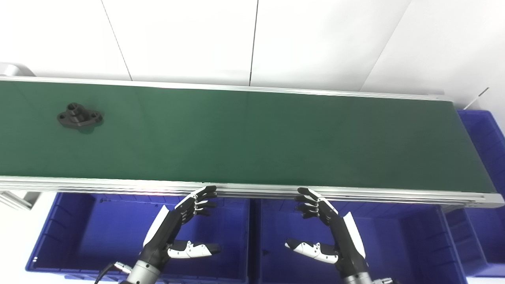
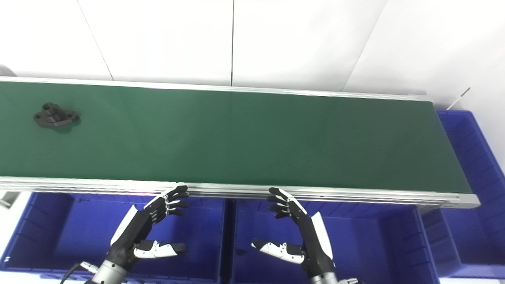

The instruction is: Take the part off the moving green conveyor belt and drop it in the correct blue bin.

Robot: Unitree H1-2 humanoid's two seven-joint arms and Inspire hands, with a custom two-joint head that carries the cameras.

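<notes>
On the far left of the green conveyor belt [image 1: 252, 138] a dark part [image 1: 80, 117] is seen, a flanged piece with a raised boss and holes, lying flat near the far side of the belt and well apart from both hands. Below the near rail, the left blue bin [image 1: 79, 236] is placed, and above it the left hand [image 1: 185, 225] is held open, fingers spread, holding nothing. To its right the right hand [image 1: 327, 228] is also open and empty, above the middle blue bin [image 1: 394, 236]. A third blue bin [image 1: 485, 138] stands at the right end of the belt.

The risk is judged to be in the timing: because the belt moves, the part can be missed if the reach is started late, or it can be pushed aside by the fingertips. The low, flat flange gives little to grip, so a slip is possible. Which bin is correct cannot be told, so a wrong drop is possible.
</notes>
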